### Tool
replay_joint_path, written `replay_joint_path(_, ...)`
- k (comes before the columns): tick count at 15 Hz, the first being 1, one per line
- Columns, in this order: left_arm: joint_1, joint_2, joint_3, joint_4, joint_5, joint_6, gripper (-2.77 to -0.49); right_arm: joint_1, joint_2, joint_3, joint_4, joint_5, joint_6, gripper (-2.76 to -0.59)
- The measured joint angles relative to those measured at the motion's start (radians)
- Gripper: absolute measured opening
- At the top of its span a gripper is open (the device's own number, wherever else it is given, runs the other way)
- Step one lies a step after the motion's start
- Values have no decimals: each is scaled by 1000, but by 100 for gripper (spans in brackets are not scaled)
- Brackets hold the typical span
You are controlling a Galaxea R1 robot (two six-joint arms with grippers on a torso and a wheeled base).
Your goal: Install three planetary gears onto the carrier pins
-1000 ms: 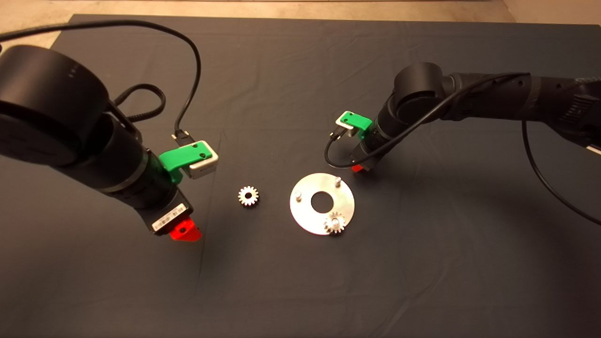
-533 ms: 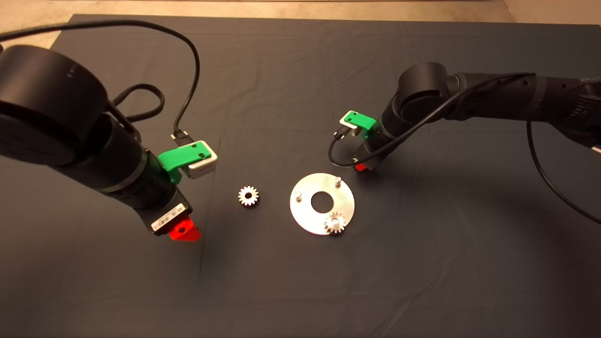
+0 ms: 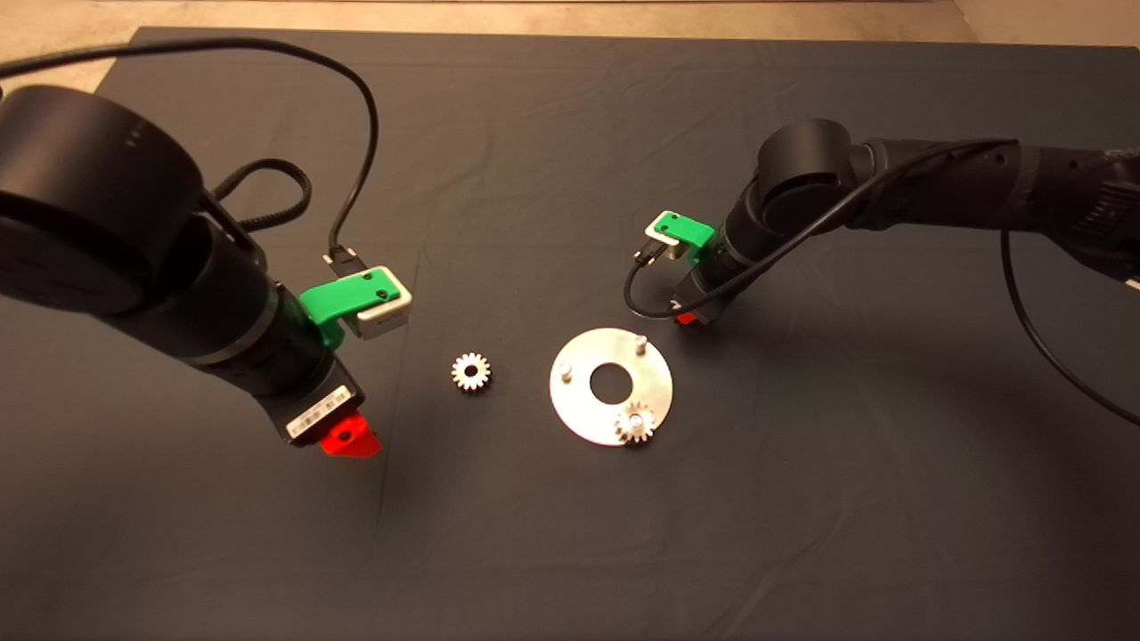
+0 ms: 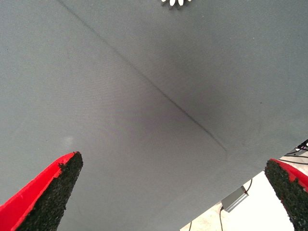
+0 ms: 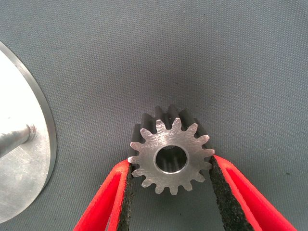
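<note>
Landmark = carrier disc, lying flat on the dark mat over the table.

R end effector: my fingers are clamped on a planetary gear, pads pressing the teeth on two opposite sides, bore facing the wrist cam. From overhead this end effector sits just off the disc's far-right edge, gear itself hidden under the wrist there.

Disc status: 3 pins. One gear already seated on the near-right pin. Far-right pin bare. Left pin bare. Third gear, loose, lies flat on the mat left of the disc, well apart from it.

L end effector: fingers spread wide, nothing between them, only mat. Sits well left of the disc, beyond the loose gear; that gear's teeth just show at the edge of the L wrist view.

Key relation for next move: the held gear is nearest the far-right bare pin, which lies a short way inward toward the disc centre from my R end effector. R wrist cam shows the disc rim and a pin just beside the gear. Gear looks flat, bore axis prob. about vertical like the pin, so I judge the job is a lift off the mat, a short sideways shift, line bore over pin, then lower.

Risk, as I judge it: teeth snagging the pin top if off-centre. R arm clearly nearer this pin; L arm nearer the loose gear.
</note>
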Motion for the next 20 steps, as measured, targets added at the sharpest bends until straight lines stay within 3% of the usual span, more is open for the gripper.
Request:
replay_joint_path(11,-5,-5,0,-1,0,-1,-49,-2,-1,31,1,-4,7,-239)
replay_joint_path(14,-5,-5,0,-1,0,-1,-49,-1,-2,37,10,-16,8,-239)
replay_joint_path(16,-5,-5,0,-1,0,-1,-49,1,-6,37,14,-17,8,-240)
replay_joint_path(20,-5,-4,0,-1,0,-1,-49,70,-6,37,27,-19,8,-241)
